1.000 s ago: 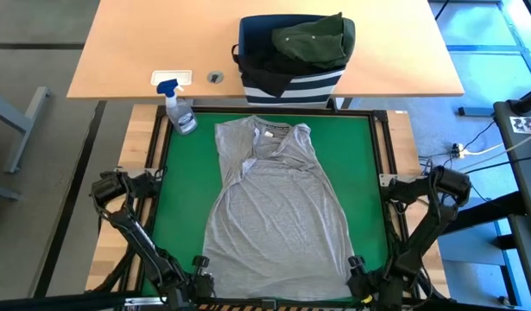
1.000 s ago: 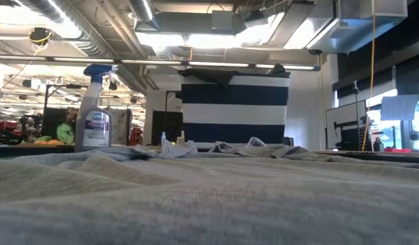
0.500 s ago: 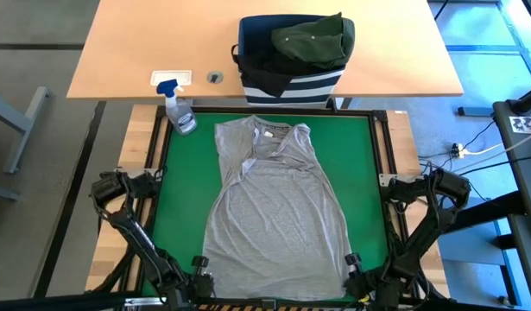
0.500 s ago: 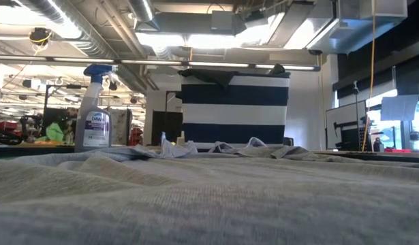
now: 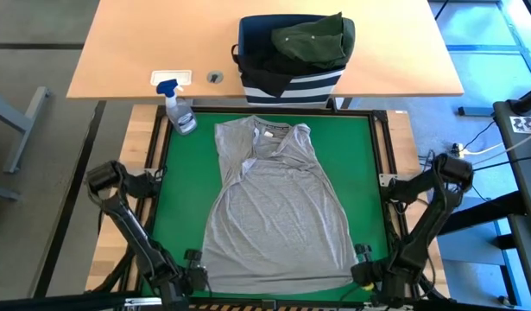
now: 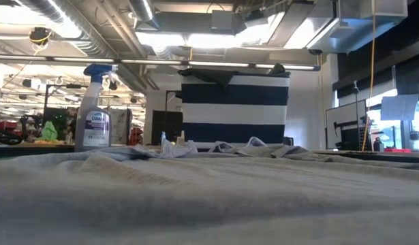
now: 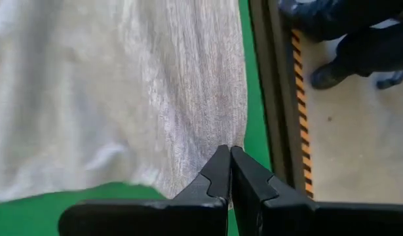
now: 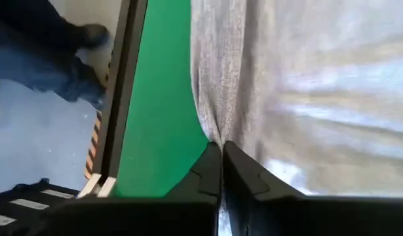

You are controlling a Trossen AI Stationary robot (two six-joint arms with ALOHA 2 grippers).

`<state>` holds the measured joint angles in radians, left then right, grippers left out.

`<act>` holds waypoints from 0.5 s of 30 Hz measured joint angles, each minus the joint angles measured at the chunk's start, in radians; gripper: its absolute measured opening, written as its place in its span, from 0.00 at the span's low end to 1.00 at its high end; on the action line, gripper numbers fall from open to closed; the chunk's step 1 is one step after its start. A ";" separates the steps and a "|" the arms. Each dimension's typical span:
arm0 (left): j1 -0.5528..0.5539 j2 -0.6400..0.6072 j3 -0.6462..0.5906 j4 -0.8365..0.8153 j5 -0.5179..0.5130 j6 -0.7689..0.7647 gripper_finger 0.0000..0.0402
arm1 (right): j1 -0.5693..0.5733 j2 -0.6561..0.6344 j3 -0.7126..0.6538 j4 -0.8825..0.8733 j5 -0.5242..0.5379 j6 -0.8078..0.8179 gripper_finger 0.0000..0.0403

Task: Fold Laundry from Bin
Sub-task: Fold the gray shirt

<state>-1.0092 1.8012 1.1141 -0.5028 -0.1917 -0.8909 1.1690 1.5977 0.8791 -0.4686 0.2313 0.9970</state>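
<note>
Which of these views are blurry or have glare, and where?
Low view: the light grey garment filling the foreground is soft and out of focus, and the ceiling lights glare white above the bin. Left wrist view: the cloth far from the jaws smears. Right wrist view: bright washed-out streaks cross the cloth. High view: evenly lit and sharp.

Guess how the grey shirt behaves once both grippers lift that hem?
Probably floppy: the grey shirt lies wrinkled and flat on the green mat. Pinched only at two hem corners by the left gripper and right gripper, its middle likely sags. It looks thin, likely light.
</note>
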 joint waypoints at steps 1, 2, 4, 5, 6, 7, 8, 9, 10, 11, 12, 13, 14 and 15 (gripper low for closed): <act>0.000 -0.011 0.000 -0.015 -0.001 0.000 0.00 | -0.004 -0.019 0.000 -0.017 0.013 0.005 0.01; 0.000 -0.020 0.000 -0.034 -0.006 -0.001 0.00 | -0.009 -0.032 0.000 -0.031 0.026 0.018 0.01; 0.002 -0.033 0.000 -0.084 -0.051 -0.019 0.00 | -0.029 -0.054 0.001 -0.069 0.054 0.047 0.01; 0.004 -0.037 0.000 -0.105 -0.079 -0.030 0.00 | -0.039 -0.062 0.001 -0.089 0.065 0.053 0.01; 0.004 -0.037 0.002 -0.123 -0.108 -0.043 0.00 | -0.050 -0.067 0.001 -0.101 0.068 0.055 0.01; 0.005 -0.035 0.001 -0.133 -0.124 -0.048 0.00 | -0.062 -0.067 0.002 -0.105 0.068 0.055 0.01; 0.006 -0.032 -0.002 -0.131 -0.131 -0.048 0.00 | -0.072 -0.066 0.001 -0.105 0.066 0.056 0.01; 0.010 -0.026 -0.004 -0.131 -0.131 -0.047 0.00 | -0.080 -0.065 -0.001 -0.099 0.064 0.058 0.01; 0.010 -0.018 -0.004 -0.129 -0.132 -0.047 0.00 | -0.085 -0.064 -0.006 -0.093 0.063 0.057 0.01; 0.009 -0.009 -0.004 -0.129 -0.132 -0.049 0.00 | -0.091 -0.065 -0.010 -0.086 0.060 0.058 0.01; 0.007 -0.001 -0.004 -0.129 -0.134 -0.050 0.00 | -0.091 -0.066 -0.012 -0.081 0.059 0.058 0.01; 0.006 0.004 -0.005 -0.129 -0.133 -0.050 0.00 | -0.090 -0.066 -0.014 -0.081 0.060 0.065 0.01; 0.008 0.009 -0.005 -0.127 -0.133 -0.050 0.01 | -0.090 -0.066 -0.019 -0.083 0.060 0.074 0.01; 0.009 0.012 -0.005 -0.125 -0.132 -0.050 0.03 | -0.090 -0.066 -0.024 -0.087 0.060 0.084 0.01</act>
<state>-1.0000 1.8128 1.1095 -0.6279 -0.3242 -0.9413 1.0793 1.5322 0.8548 -0.5554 0.2910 1.0808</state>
